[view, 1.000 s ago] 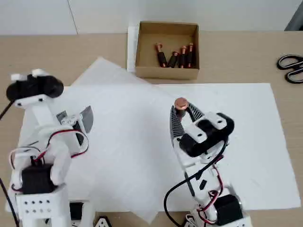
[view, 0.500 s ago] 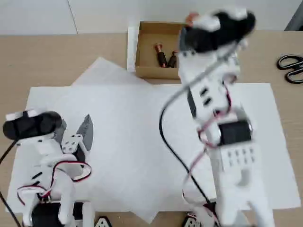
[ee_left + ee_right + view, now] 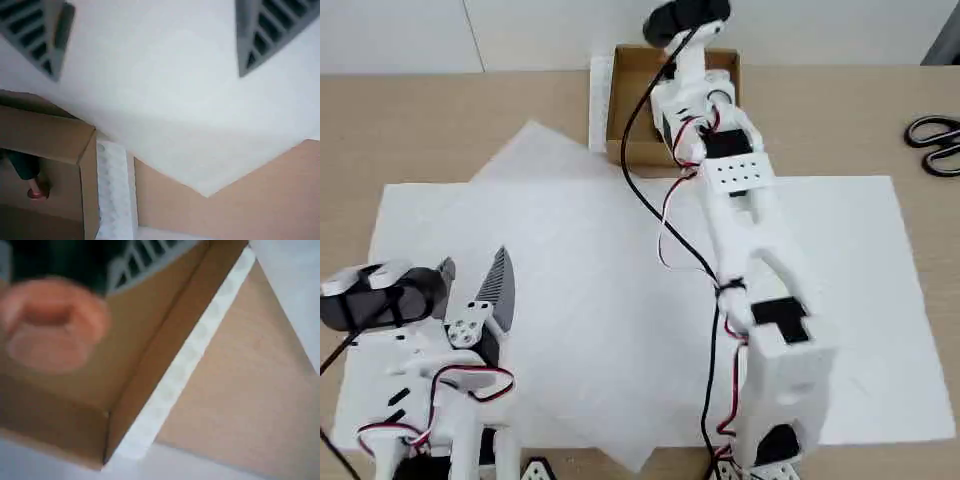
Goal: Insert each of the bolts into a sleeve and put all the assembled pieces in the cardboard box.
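My right arm [image 3: 735, 190] stretches across the paper to the cardboard box [image 3: 612, 110], and its wrist covers most of the box's inside. In the right wrist view my right gripper [image 3: 75, 265] is shut on an assembled piece, a black sleeve [image 3: 50, 257] with a copper bolt head [image 3: 50, 325], hanging inside the box close to its wall [image 3: 145, 355]. My left gripper [image 3: 472, 278] stands open over the paper at the near left, nothing between its fingers [image 3: 40, 35]. Several more assembled pieces lie in the box [image 3: 45, 135].
A large white paper sheet [image 3: 570, 280] covers the middle of the table. Scissors [image 3: 935, 143] lie at the far right edge. A white foam strip [image 3: 112, 190] runs along the box's left side.
My right arm has swung from the middle of the paper out over the box, carrying the assembled piece. My left arm has drawn back toward the near left corner.
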Available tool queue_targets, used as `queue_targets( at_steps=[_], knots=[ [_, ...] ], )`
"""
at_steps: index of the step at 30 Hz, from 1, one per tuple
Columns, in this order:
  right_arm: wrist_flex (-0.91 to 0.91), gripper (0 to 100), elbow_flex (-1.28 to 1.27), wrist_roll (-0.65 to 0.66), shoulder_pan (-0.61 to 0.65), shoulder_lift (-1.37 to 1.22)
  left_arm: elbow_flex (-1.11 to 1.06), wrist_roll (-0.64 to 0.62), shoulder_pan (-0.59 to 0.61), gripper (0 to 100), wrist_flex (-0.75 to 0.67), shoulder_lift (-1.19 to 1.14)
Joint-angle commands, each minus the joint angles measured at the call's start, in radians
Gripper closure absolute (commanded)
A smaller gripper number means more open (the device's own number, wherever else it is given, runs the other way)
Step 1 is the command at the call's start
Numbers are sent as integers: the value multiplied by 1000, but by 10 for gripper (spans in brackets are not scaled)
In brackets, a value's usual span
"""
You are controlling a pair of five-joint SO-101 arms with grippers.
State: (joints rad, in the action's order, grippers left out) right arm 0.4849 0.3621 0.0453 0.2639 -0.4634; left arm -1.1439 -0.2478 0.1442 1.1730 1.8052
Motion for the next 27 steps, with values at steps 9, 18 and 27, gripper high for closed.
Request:
queue_targets(
  at_steps=[9,18,27],
  knots=[
    [-24,995,450,8,-33,-415,-2,0,-3,781,-23,8],
    [-24,992,531,11,-33,-539,-4,0,-3,781,-21,8],
    [-22,972,534,11,-39,-559,-4,0,-3,781,-20,8]
  ],
)
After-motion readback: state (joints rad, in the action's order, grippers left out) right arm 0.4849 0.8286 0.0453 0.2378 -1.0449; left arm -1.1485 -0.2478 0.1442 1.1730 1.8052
